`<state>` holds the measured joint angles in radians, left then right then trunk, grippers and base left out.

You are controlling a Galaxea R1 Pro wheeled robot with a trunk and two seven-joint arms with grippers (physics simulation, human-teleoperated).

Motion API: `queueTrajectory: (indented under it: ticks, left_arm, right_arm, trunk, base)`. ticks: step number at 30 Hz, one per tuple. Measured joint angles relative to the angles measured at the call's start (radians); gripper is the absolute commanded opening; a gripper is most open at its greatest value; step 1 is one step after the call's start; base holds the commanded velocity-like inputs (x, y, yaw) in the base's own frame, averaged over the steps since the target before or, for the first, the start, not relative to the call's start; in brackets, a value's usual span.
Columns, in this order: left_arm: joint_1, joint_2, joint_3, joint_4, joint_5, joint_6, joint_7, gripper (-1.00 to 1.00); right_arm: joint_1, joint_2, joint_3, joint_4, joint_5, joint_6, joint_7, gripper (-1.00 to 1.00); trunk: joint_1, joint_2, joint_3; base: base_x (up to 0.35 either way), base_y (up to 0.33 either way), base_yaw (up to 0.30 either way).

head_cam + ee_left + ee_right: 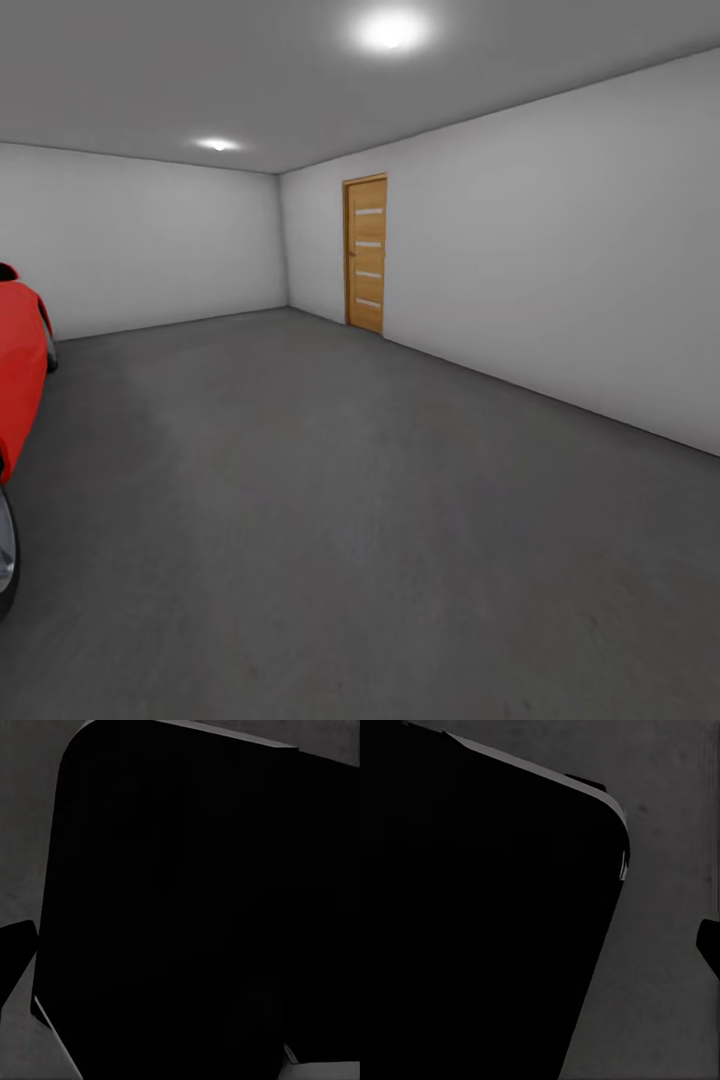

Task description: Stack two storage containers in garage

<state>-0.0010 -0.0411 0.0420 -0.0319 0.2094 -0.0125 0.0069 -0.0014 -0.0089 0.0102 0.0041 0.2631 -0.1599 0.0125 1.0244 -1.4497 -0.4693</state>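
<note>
Where white walls meet it, dark grey matte garage floor [330,520]; pincer state impossible to tell.

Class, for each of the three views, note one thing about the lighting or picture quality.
Head view: two ceiling lights bloom into soft white glare, and the grey floor is evenly lit, without hard shadows. Left wrist view: a near-black shape lacks all detail. Right wrist view: similar black mass, beside dim, grainy floor.

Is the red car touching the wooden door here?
Apart. The head view shows the red car at the left edge and the wooden door across bare concrete floor.
</note>
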Motion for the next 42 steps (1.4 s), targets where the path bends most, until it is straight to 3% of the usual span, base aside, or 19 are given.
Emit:
queueTrajectory:
  ticks: [16,29,42]
  left_arm:
    - [0.000,0.000,0.000,0.000,0.000,-0.001,0.000,1.00]
    - [0.000,0.001,0.000,0.000,0.000,-0.001,0.000,1.00]
    - [0.000,0.000,0.000,0.000,0.000,-0.001,0.000,1.00]
  right_arm:
    - [0.000,0.001,-0.001,0.000,0.000,0.000,-0.001,1.00]
    - [0.000,0.002,0.000,0.000,-0.002,-0.001,-0.002,1.00]
    - [0.000,0.002,0.001,0.000,-0.002,0.002,0.001,1.00]
  trunk:
    - [0.000,0.000,0.000]
    - [0.000,0.000,0.000]
    - [0.000,0.000,0.000]
  base:
    - [0.322,0.000,0.005]
    - [0.322,0.000,0.223]
    - [0.322,0.000,0.015]
